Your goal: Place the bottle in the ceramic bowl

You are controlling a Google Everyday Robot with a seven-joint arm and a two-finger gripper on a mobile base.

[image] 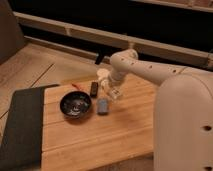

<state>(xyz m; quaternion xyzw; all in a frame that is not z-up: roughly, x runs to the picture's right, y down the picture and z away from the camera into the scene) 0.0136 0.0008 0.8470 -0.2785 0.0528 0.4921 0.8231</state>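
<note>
The arm reaches in from the right of the ceramic bowl and bends down, so that the gripper hangs well above the wooden table. It sits to the right of the bowl and a little behind it. A pale, slim shape at the gripper's tip looks to me like the bottle, clear of the tabletop and apart from the bowl. I cannot tell it cleanly from the gripper itself, but the gripper seems to have hold of it.

Just right of the bowl, between the bowl and the gripper, lies a blue-grey block. Behind the bowl to the right is a small dark object, and further back that way a squat cream container. The bowl holds no bottle.

My reading is that this is just after the pick-up step: the bottle has only just been taken, and the carry has begun. The next move calls for a sure hold, then a short travel leftward to above the bowl's middle, and a low release so the bottle settles inside rather than tipping over the rim.
</note>
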